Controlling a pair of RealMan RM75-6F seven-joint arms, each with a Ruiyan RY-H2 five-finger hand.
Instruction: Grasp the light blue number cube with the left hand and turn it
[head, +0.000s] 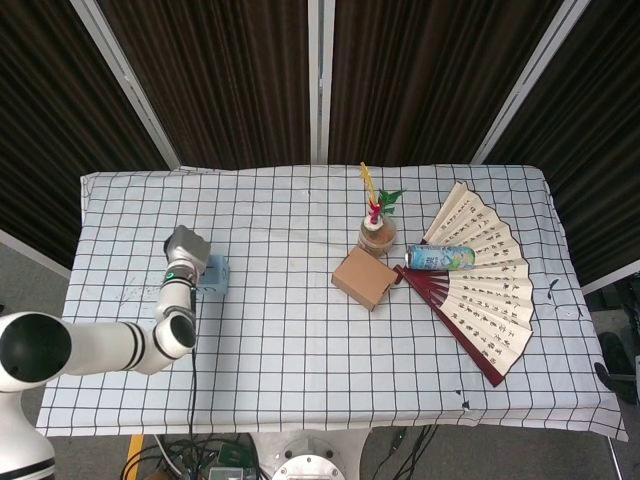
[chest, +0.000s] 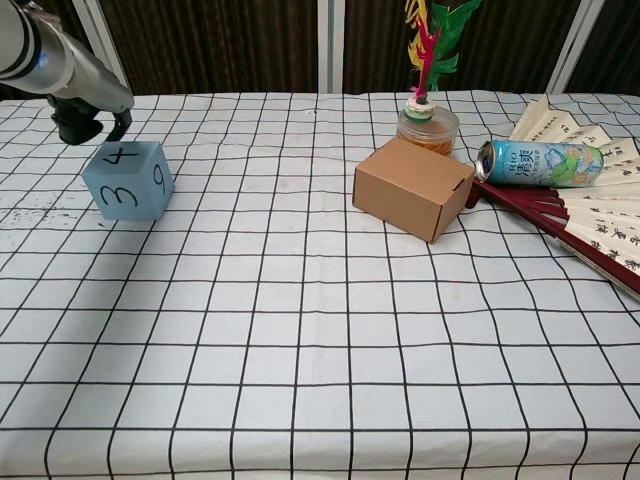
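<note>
I count one blue cube (chest: 128, 180), one cardboard box (chest: 413, 188), one can (chest: 540, 162), one fan (head: 484, 283), one jar (chest: 427, 127).

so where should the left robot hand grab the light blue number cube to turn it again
From above and behind, pinching two opposite upright faces. The light blue number cube sits flat on the checked tablecloth, 4 up, all sides free, and the left robot hand hovers just behind its top edge.

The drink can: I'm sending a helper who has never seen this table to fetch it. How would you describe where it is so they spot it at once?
Go to the right side of the checkered table, where a big paper fan lies spread open. The drink can lies on its side across the fan's dark ribs, just right of the brown cardboard box. It is the only shiny, blue-green printed cylinder there.
</note>
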